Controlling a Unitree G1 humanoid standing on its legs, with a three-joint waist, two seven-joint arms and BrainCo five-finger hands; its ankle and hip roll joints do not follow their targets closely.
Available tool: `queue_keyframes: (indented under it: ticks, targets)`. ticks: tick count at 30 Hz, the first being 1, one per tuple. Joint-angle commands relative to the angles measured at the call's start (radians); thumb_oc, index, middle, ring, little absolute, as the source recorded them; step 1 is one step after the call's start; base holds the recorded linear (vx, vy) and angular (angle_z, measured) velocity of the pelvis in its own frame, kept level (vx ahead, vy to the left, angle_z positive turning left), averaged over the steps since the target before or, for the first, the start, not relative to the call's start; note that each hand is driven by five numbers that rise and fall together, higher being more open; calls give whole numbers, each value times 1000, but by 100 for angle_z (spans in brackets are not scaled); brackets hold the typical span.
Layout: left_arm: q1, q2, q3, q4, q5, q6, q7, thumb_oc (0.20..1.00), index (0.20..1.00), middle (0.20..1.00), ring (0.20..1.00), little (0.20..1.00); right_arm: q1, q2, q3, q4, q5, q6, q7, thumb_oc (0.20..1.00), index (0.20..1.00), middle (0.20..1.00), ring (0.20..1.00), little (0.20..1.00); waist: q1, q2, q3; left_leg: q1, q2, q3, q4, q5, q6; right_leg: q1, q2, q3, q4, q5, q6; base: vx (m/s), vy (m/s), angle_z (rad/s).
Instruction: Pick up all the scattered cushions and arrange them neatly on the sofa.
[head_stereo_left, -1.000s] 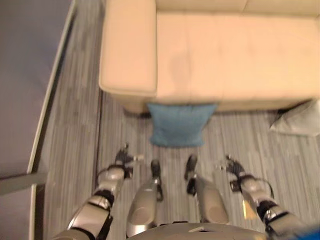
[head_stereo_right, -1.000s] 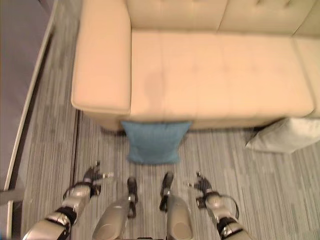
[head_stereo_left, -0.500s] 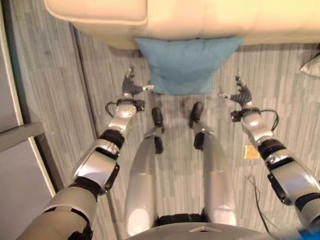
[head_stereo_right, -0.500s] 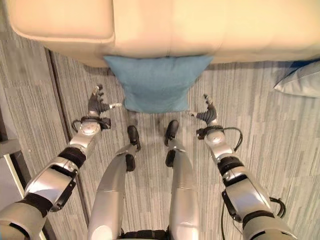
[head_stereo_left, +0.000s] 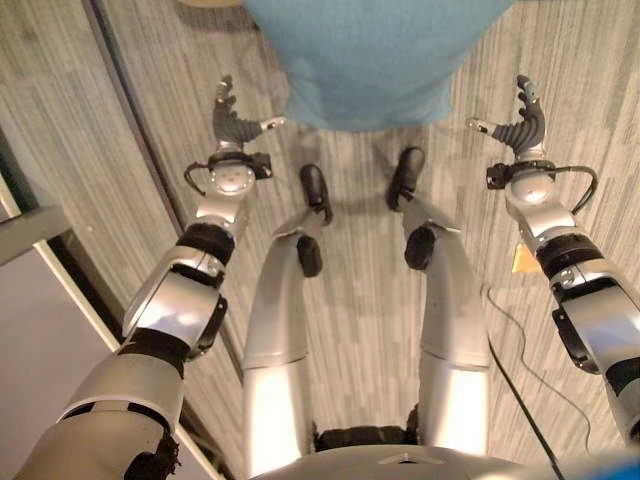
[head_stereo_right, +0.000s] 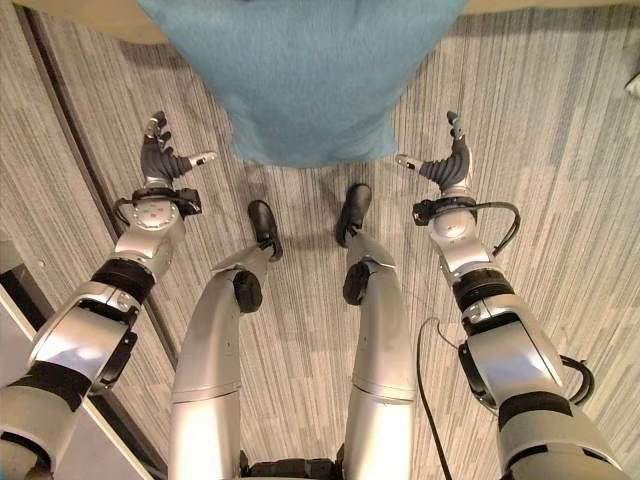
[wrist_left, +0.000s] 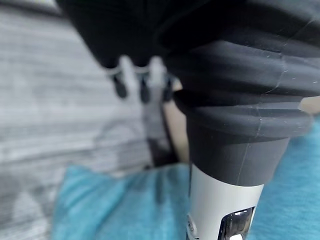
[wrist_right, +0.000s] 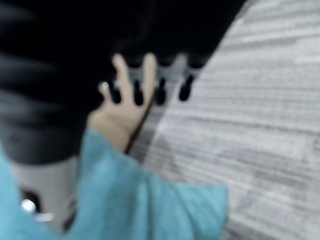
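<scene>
Right eye view: our left hand (head_stereo_right: 158, 160) and right hand (head_stereo_right: 447, 166), fingers spread, flank the unlifted blue cushion (head_stereo_right: 300, 75); nothing is arranged yet.

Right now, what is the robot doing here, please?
The robot is bent over a blue cushion that lies on the striped grey floor. Its left hand and right hand are open, one at each side of the cushion, not touching it. Nothing is picked up yet.
</scene>
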Motion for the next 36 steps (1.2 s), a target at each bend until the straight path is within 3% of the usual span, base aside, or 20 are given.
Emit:
queue_keyframes:
  ticks: [1, 9, 17, 22, 31, 32, 33, 34, 36]
  targets:
    - [46, 30, 19, -40, -46, -30, 6, 1000, 1000, 1000, 1000, 1000, 22, -51, 48, -24, 51, -30, 26, 1000, 1000, 1000, 1000, 1000, -8, 55, -76, 9, 15, -45, -65, 54, -88, 2, -39, 75, 117, -80, 126, 34, 2, -1]
    - [-72, 53, -16, -25, -88, -31, 21, 1000, 1000, 1000, 1000, 1000, -138, -46, 119, -1, 54, -20, 11, 1000, 1000, 1000, 1000, 1000, -9, 59, -67, -99, 25, -33, 23, 30, -79, -118, -35, 105, 194, -99, 123, 39, -5, -4]
    - [-181, 4, -44, -74, -157, -65, 42, 1000, 1000, 1000, 1000, 1000, -280, -17, 194, 1, 37, -9, 1, 1000, 1000, 1000, 1000, 1000, -7, 56, -70, -168, 30, -37, 63, 21, -77, -177, -33, 111, 219, -101, 125, 20, -13, -1]
    - [-264, -52, -98, -78, -127, -58, 56, 1000, 1000, 1000, 1000, 1000, -363, 46, 248, -7, 22, -1, 2, 1000, 1000, 1000, 1000, 1000, -3, 58, -67, -178, 30, -52, 66, 25, -73, -178, -22, 106, 213, -100, 125, 3, -1, -1]
    - [-354, -153, -129, -83, -118, -67, 70, 1000, 1000, 1000, 1000, 1000, -491, 245, 287, -2, 26, -1, -3, 1000, 1000, 1000, 1000, 1000, 22, 78, -67, -188, 34, -59, 63, 35, -65, -178, -16, 94, 197, -82, 133, 4, 2, -1]
    - [-349, -157, -122, -105, -129, -78, 71, 818, 818, 818, 818, 818, -503, 261, 284, -19, 29, -5, -3, 555, 555, 555, 555, 555, 27, 81, -70, -190, 35, -60, 64, 36, -63, -178, -15, 93, 197, -82, 132, 7, -33, -3]
    - [-346, -158, -119, -119, -131, -83, 71, 388, 388, 388, 388, 388, -505, 265, 281, -31, 29, -7, -4, 200, 200, 200, 200, 200, 28, 83, -71, -191, 35, -62, 66, 36, -63, -178, -15, 91, 197, -83, 131, 5, -23, -3]
    - [-338, -159, -115, -138, -134, -90, 71, 200, 200, 200, 200, 200, -508, 270, 274, -51, 31, -13, -4, 200, 200, 200, 200, 200, 31, 86, -73, -190, 35, -64, 65, 38, -63, -178, -13, 92, 198, -84, 130, 0, 0, 0]
    - [-318, -159, -104, -167, -142, -100, 75, 200, 200, 200, 200, 200, -496, 268, 252, -79, 36, -20, -7, 200, 200, 200, 200, 200, 31, 86, -80, -191, 36, -66, 65, 39, -63, -178, -10, 90, 199, -85, 128, 0, 0, 0]
